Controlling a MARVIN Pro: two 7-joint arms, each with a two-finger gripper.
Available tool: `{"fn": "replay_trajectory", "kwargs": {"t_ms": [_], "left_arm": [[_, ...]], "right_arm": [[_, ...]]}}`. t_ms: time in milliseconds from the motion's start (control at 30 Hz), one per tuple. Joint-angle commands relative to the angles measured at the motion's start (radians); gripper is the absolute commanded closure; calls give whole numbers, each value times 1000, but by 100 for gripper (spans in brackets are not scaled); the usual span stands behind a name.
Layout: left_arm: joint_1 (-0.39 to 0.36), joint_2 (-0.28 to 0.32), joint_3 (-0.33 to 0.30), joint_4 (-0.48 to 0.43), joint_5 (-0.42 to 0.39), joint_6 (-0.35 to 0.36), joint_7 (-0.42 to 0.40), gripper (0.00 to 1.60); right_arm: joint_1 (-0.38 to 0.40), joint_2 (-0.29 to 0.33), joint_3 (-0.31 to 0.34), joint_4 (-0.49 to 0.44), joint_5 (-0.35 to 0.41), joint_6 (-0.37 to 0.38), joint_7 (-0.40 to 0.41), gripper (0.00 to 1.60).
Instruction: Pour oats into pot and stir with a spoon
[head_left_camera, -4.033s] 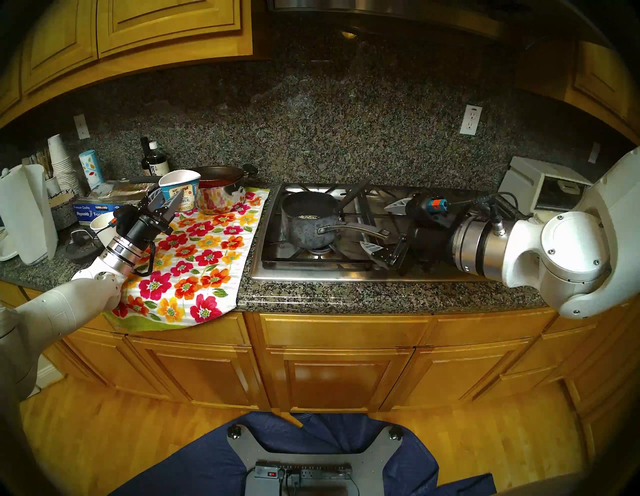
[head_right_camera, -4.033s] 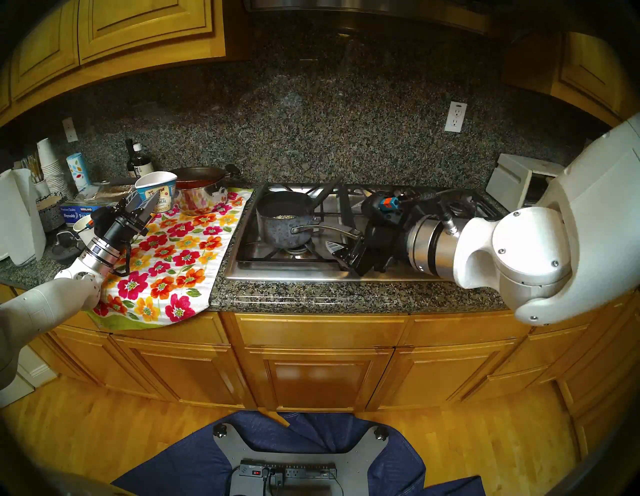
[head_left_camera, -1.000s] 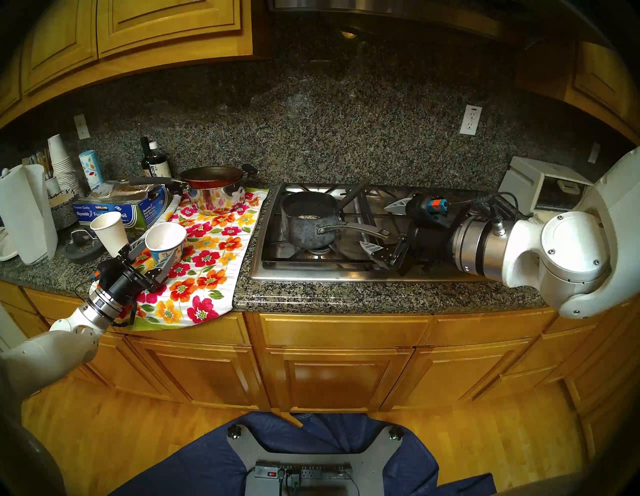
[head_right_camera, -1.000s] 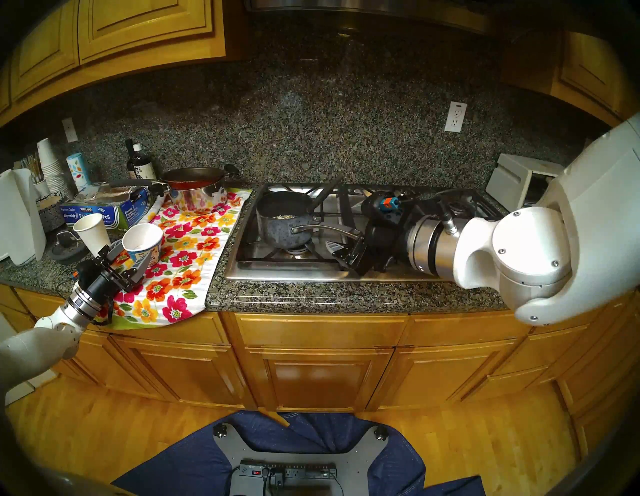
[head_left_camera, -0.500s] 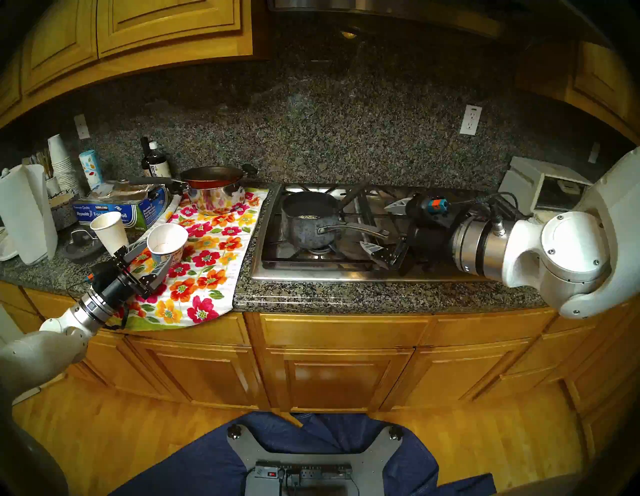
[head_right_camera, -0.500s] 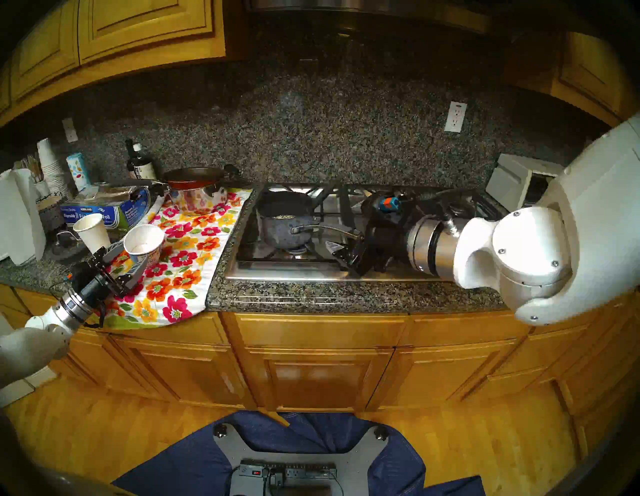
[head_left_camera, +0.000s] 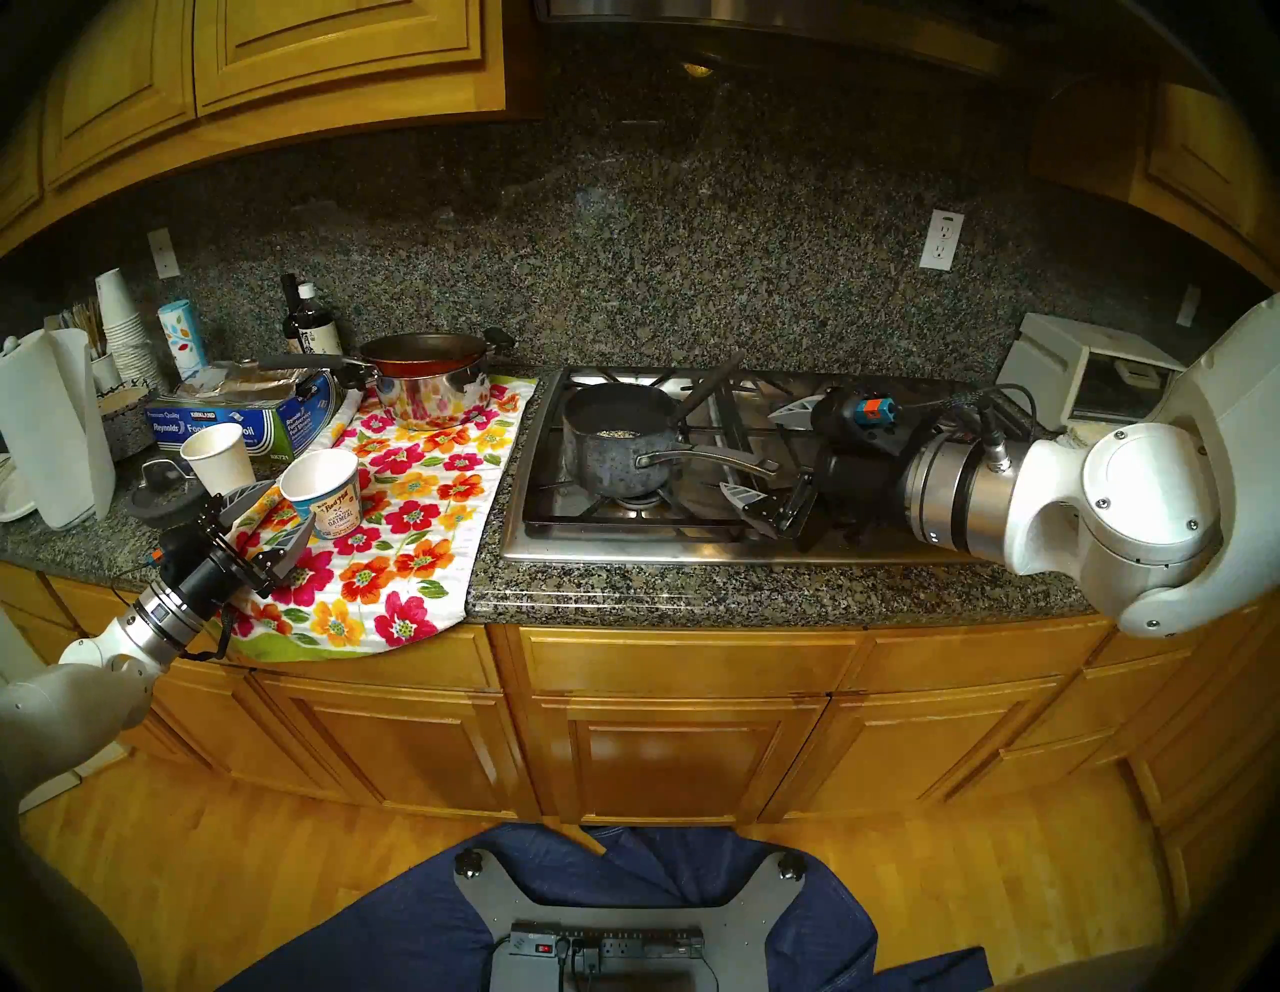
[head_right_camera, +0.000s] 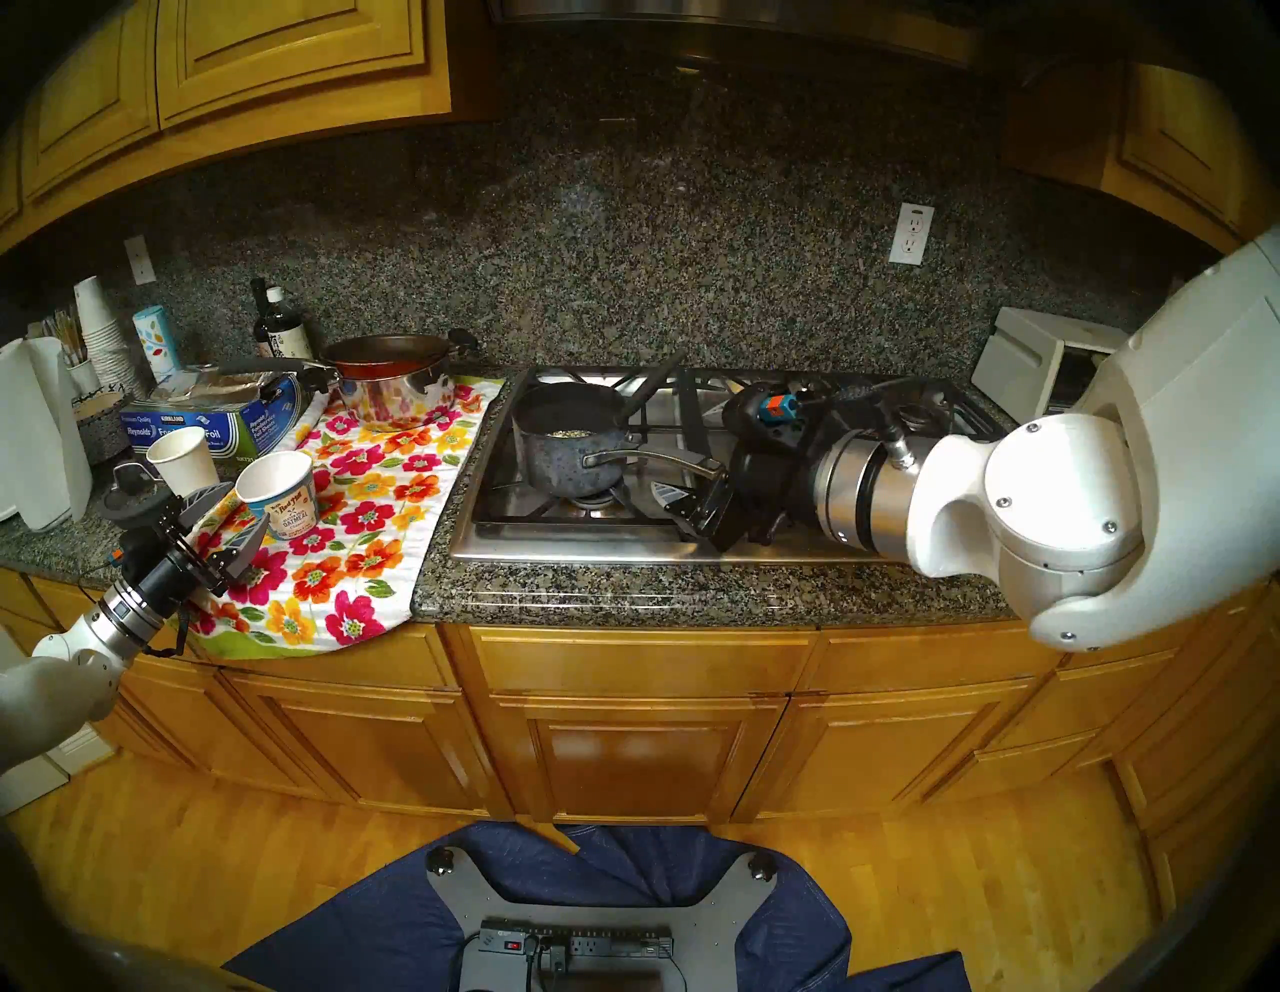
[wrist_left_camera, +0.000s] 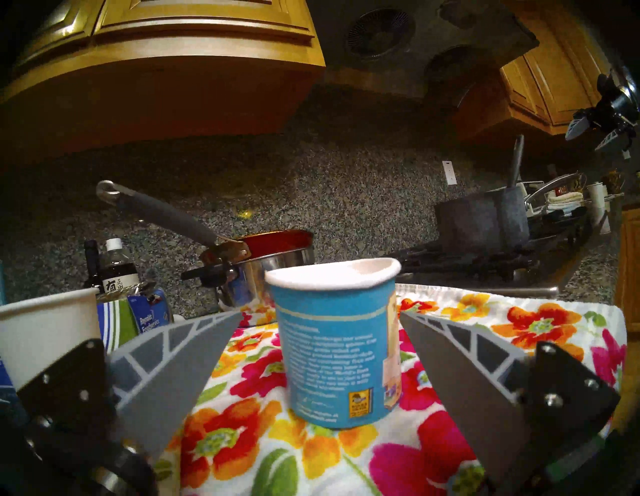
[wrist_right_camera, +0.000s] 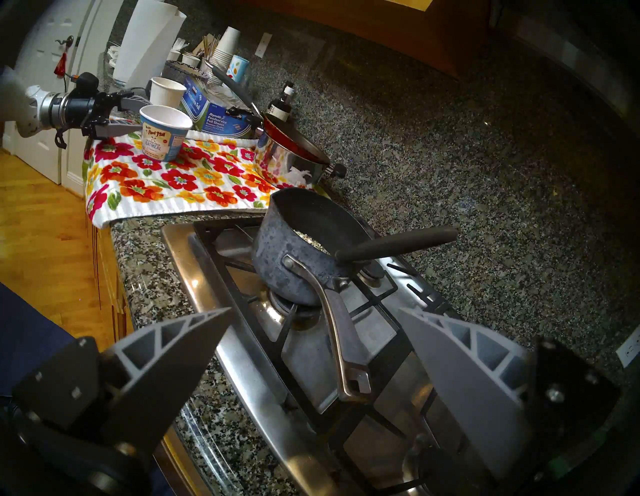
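A: Where is the short blue paper oatmeal cup (head_left_camera: 323, 492)?
B: Upright on the flowered towel (head_left_camera: 415, 512), left of frame; the left gripper (head_left_camera: 269, 518) is spread wide, not touching it.
A: And the speckled blue-grey saucepan (head_left_camera: 616, 443)?
B: On the steel stove (head_left_camera: 692, 533), centre, with pale oats (head_left_camera: 618, 434) and the black spoon (head_left_camera: 706, 388) inside. The right gripper (head_left_camera: 765, 454) is open, empty.

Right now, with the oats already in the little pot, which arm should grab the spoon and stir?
Probably the right. The right gripper hangs open over the stove beside the saucepan, where the spoon leans. The left gripper is open by the oatmeal cup on the floral towel.
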Motion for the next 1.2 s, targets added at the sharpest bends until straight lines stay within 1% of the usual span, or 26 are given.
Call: {"fn": "replay_trajectory", "kwargs": {"t_ms": [0,67,200,267,300,433,467,500,533,567,600,633,667,867,933,967,1033,1067,1100,1167], "left_arm": [[4,29,-68,-16,-19,-4,-112,0],[14,36,-78,-26,-19,-4,-98,0],[34,47,-102,-37,-29,-4,-117,0],[45,54,-108,-49,-25,-4,-88,0],[50,55,-115,-48,-30,-4,-105,0],[72,61,-134,-59,-34,-4,-109,0],[79,62,-142,-58,-39,-4,-125,0],[85,65,-142,-66,-32,-4,-96,0],[90,66,-147,-65,-35,-4,-107,0],[97,68,-152,-68,-33,-4,-97,0],[102,69,-160,-67,-40,-4,-114,0],[109,72,-164,-72,-37,-4,-96,0],[111,73,-168,-72,-40,-4,-104,0],[133,92,-210,-90,-52,-4,-102,0],[137,99,-227,-94,-60,-4,-119,0],[141,104,-237,-102,-60,-4,-104,0],[142,113,-254,-113,-63,-4,-99,0],[143,115,-265,-115,-70,-4,-115,0],[145,120,-271,-124,-67,-4,-96,0],[146,124,-288,-131,-73,-4,-106,0]], "right_arm": [[19,0,3,9,0,-4,-4,0],[19,0,3,9,0,-4,-4,0],[19,0,3,9,0,-4,-4,0],[19,0,3,9,0,-4,-4,0],[19,0,3,9,0,-4,-4,0],[19,0,3,9,0,-4,-4,0],[19,0,3,9,0,-4,-4,0],[19,0,3,9,0,-4,-4,0],[19,0,3,9,0,-4,-4,0],[19,0,3,9,0,-4,-4,0],[19,0,3,9,0,-4,-4,0],[19,0,3,9,0,-4,-4,0],[19,0,3,9,0,-4,-4,0],[18,0,3,9,0,-4,-4,0],[18,0,3,9,0,-4,-4,0],[18,0,3,9,0,-4,-4,0],[18,0,3,9,0,-4,-4,0],[18,0,3,9,0,-4,-4,0],[18,0,3,9,0,-4,-4,0],[18,0,3,9,0,-4,-4,0]]}}
